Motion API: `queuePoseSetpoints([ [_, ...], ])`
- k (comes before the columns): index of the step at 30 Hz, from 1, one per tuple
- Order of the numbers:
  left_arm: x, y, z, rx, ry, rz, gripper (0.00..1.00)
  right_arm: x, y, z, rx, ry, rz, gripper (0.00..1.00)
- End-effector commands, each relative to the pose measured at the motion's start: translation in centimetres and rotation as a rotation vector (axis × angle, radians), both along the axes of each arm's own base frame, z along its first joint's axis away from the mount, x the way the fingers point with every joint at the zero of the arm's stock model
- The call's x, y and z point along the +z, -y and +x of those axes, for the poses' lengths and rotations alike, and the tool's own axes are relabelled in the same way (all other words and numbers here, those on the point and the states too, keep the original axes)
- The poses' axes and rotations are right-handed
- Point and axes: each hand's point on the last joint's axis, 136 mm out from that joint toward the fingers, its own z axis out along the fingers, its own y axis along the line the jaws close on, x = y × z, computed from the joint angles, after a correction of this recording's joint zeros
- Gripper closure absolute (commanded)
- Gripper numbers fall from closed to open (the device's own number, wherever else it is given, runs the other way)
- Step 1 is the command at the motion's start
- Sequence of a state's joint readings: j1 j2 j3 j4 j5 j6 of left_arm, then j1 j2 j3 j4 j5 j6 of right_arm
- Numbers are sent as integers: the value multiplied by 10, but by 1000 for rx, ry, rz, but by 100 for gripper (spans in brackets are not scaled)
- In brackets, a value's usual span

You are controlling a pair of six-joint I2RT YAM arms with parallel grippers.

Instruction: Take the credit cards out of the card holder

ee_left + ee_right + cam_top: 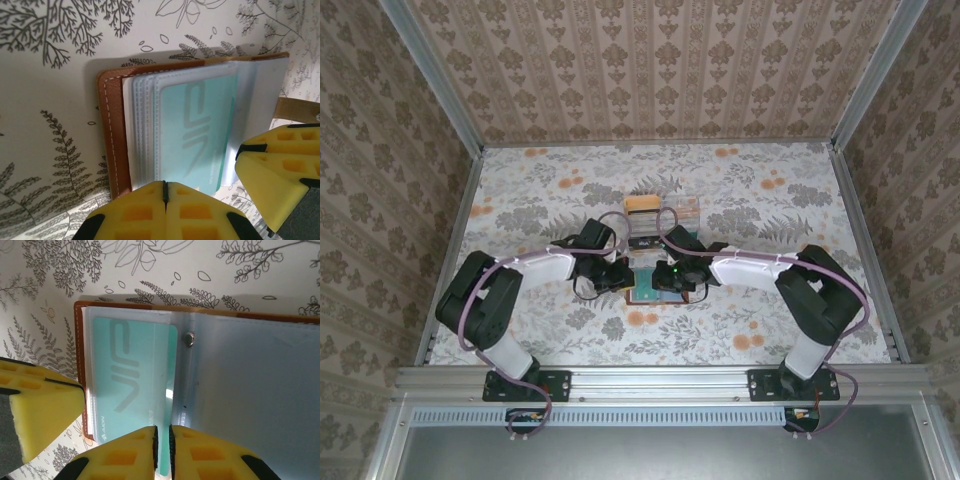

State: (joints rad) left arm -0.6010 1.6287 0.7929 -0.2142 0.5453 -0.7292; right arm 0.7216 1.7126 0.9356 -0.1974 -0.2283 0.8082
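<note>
The reddish-brown card holder (650, 297) lies open on the floral table between my two grippers. Its stitched leather edge (114, 130) frames a stack of clear sleeves, and a blue-grey inner page (260, 380) spreads to the right. A teal credit card (195, 135) marked VIP sits in the top sleeve, its near end sticking out. My right gripper (162, 432) is partly open around that near end of the credit card (130, 375). My left gripper (165, 186) is shut, its tips at the sleeves' near edge; I cannot tell if a sleeve is pinched.
A clear plastic compartment box (663, 210) with an orange item stands just beyond the card holder. Papered walls and metal rails enclose the table (770, 200). The two grippers' yellow fingers (280, 170) sit close together at the holder's near edge.
</note>
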Motion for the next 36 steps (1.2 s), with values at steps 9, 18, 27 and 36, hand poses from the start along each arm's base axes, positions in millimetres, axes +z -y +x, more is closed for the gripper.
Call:
queuePoseSetpoints([
  [9, -10, 3, -1, -12, -28, 22, 100, -5, -5, 5, -25, -63, 56, 81],
  [18, -13, 0, -3, -11, -35, 41, 100, -8, -5, 5, -30, -78, 61, 82],
  [27, -15, -4, -5, -7, -43, 60, 100, -9, -3, 3, -32, -83, 56, 97],
  [36, -23, -22, -7, 13, -62, 142, 100, -4, 22, 4, -69, -64, 25, 100],
])
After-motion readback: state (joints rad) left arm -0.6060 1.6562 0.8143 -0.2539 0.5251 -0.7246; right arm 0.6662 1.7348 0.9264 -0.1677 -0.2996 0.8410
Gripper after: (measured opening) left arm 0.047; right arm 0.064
